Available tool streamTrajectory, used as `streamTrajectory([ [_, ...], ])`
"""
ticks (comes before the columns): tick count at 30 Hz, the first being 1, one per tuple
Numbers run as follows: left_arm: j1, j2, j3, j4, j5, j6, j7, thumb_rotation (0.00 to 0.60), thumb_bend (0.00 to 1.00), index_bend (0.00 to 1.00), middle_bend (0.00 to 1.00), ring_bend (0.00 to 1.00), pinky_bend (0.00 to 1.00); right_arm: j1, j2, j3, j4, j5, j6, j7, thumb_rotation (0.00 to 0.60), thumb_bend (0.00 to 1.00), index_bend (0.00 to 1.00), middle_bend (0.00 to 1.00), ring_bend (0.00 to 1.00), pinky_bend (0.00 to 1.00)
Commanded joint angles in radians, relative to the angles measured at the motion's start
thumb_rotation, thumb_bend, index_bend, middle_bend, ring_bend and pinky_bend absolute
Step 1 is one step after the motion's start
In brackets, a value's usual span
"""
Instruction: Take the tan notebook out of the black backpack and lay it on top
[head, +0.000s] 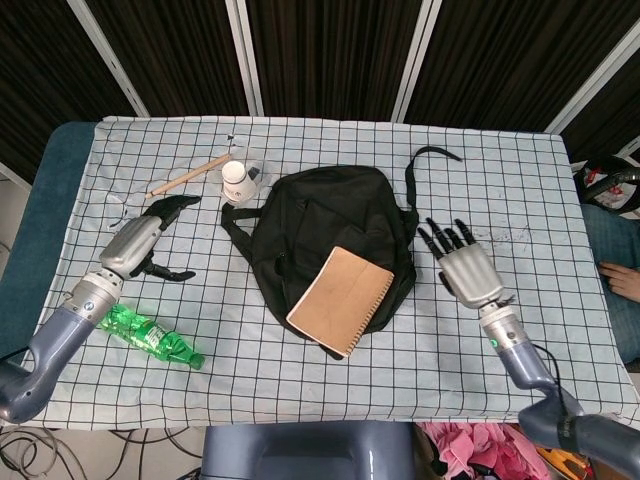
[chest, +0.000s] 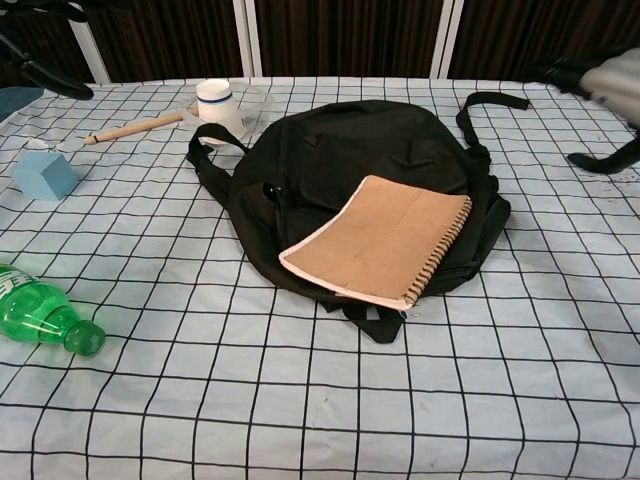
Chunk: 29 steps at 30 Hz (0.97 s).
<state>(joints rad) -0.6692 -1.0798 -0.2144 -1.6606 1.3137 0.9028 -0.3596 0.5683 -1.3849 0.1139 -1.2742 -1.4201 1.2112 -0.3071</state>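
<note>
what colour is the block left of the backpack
Light blue; the block shows best in the chest view.

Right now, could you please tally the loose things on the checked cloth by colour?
Black fabric backpack: 1
Tan spiral notebook: 1
Green plastic bottle: 1
Blue foam cube: 1
White cup: 1
Pale wooden stick: 1
Clear plastic container: 1
Total: 7

Checked cloth (head: 540, 190) covers the table before dark, white-framed panels (head: 330, 55).

Robotics lab — a desk (head: 520, 190) under a grid-checked cloth (chest: 300, 400), dark slatted panels (head: 330, 50) behind it, loose cables (head: 60, 440) on the floor.
</note>
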Motion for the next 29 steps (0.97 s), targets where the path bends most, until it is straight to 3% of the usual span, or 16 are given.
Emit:
streamTrajectory([
  [1, 0.074, 0.001, 0.046, -0.023, 0.043, 0.138, 0.147, 0.6, 0.01, 0.1, 0.09, 0.0, 0.0, -0.093, 0.098, 0.03, -0.043, 0.058, 0.092, 0.066, 0.6, 0.32, 0.0, 0.0, 0.17, 0.1],
  [5, 0.134, -0.002, 0.077, -0.034, 0.058, 0.237, 0.255, 0.6, 0.02, 0.1, 0.09, 0.0, 0.0, -0.154, 0.133, 0.035, -0.038, 0.079, 0.156, 0.097, 0.6, 0.29, 0.0, 0.0, 0.17, 0.1],
  [7, 0.187, -0.001, 0.102, -0.04, 0.066, 0.315, 0.333, 0.6, 0.02, 0.1, 0.09, 0.0, 0.0, -0.202, 0.148, 0.038, -0.027, 0.11, 0.197, 0.106, 0.6, 0.29, 0.0, 0.0, 0.17, 0.1],
  [8, 0.257, 0.005, 0.136, -0.033, 0.069, 0.403, 0.402, 0.6, 0.02, 0.1, 0.09, 0.0, 0.0, -0.261, 0.161, 0.04, -0.03, 0.153, 0.239, 0.139, 0.6, 0.29, 0.0, 0.0, 0.17, 0.1],
  [12, 0.39, 0.014, 0.205, -0.053, 0.096, 0.553, 0.477, 0.6, 0.02, 0.1, 0.09, 0.0, 0.0, -0.359, 0.181, -0.012, -0.037, 0.113, 0.325, 0.176, 0.6, 0.27, 0.0, 0.0, 0.17, 0.1],
  [20, 0.529, 0.01, 0.27, -0.029, 0.147, 0.684, 0.452, 0.6, 0.02, 0.1, 0.09, 0.0, 0.0, -0.444, 0.168, -0.063, -0.054, 0.034, 0.419, 0.175, 0.6, 0.27, 0.0, 0.01, 0.18, 0.1],
  [29, 0.551, -0.005, 0.246, 0.085, 0.197, 0.708, 0.31, 0.6, 0.03, 0.1, 0.08, 0.0, 0.0, -0.472, 0.172, -0.125, -0.102, -0.169, 0.508, 0.195, 0.6, 0.27, 0.0, 0.02, 0.18, 0.1],
])
